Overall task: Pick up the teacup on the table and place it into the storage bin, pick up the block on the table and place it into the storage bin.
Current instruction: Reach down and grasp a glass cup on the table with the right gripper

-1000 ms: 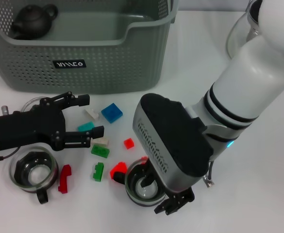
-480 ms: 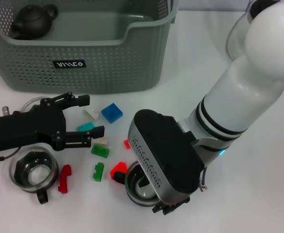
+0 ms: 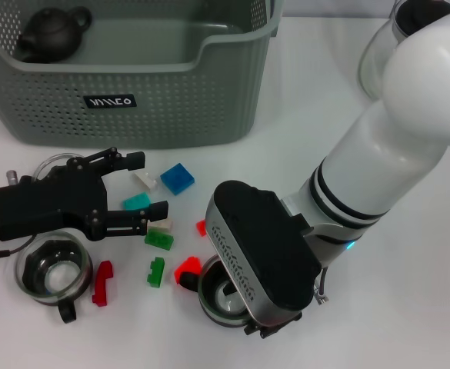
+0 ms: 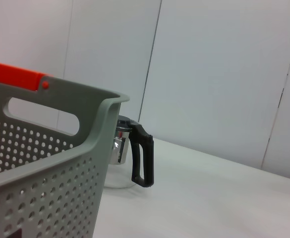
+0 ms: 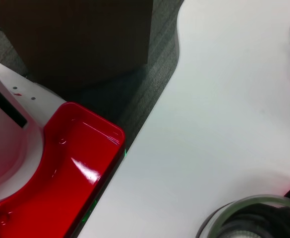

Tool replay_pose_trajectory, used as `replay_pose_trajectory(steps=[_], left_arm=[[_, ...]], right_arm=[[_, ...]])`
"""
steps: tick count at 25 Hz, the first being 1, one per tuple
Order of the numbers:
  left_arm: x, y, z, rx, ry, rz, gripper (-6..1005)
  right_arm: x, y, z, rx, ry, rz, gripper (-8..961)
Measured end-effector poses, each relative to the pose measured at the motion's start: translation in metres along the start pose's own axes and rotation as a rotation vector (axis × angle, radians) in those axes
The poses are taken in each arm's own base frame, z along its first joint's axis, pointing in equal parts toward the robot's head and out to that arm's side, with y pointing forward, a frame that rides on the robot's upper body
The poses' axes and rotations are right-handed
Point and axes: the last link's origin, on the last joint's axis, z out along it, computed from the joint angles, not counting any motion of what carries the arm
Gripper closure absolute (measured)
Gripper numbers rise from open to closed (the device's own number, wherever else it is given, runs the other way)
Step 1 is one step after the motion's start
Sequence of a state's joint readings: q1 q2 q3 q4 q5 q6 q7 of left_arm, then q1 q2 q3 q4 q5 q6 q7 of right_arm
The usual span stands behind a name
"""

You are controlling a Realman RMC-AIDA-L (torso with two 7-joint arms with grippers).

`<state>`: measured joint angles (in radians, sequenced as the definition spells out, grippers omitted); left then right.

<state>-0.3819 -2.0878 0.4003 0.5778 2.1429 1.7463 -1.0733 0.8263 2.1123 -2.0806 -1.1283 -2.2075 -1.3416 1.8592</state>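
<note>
The grey-green storage bin (image 3: 171, 108) stands at the back with a dark teapot (image 3: 51, 32) inside; its perforated wall (image 4: 45, 168) fills the left part of the left wrist view. One glass teacup (image 3: 218, 298) sits near the front, and my right gripper (image 3: 265, 329) is down over it, hiding its right part; its rim (image 5: 254, 218) shows in the right wrist view. A second glass teacup (image 3: 51, 270) with a black handle sits at front left. My left gripper (image 3: 148, 183) hovers open above it, with a white block (image 3: 144, 179) and a teal block (image 3: 136, 201) between its fingers' spread.
Blue (image 3: 177, 177), green (image 3: 159, 239) and red (image 3: 101, 282) blocks lie scattered between the two cups. A glass pot (image 3: 375, 61) stands at back right, its black handle (image 4: 142, 158) visible beyond the bin. A red tray (image 5: 75, 163) lies past the table edge.
My right arm has shifted left and settled lower over the front teacup, covering more of it and the small red block. The left gripper has barely moved.
</note>
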Motion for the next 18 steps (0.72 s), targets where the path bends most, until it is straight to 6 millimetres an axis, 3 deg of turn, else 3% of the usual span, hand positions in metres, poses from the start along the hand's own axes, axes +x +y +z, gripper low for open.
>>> replay_pose_trajectory(steps=[8,18], left_arm=[[-0.0001,-0.0002,-0.0005,0.002,0.001,0.000,134],[0.0007,-0.0009,-0.0028,0.002,0.002,-0.001,137]], right_arm=[[0.0016,-0.0002,0.0010,-0.003,0.004,0.005,477],[0.0004,-0.0006,0.0003,0.008,-0.004,0.009,706]])
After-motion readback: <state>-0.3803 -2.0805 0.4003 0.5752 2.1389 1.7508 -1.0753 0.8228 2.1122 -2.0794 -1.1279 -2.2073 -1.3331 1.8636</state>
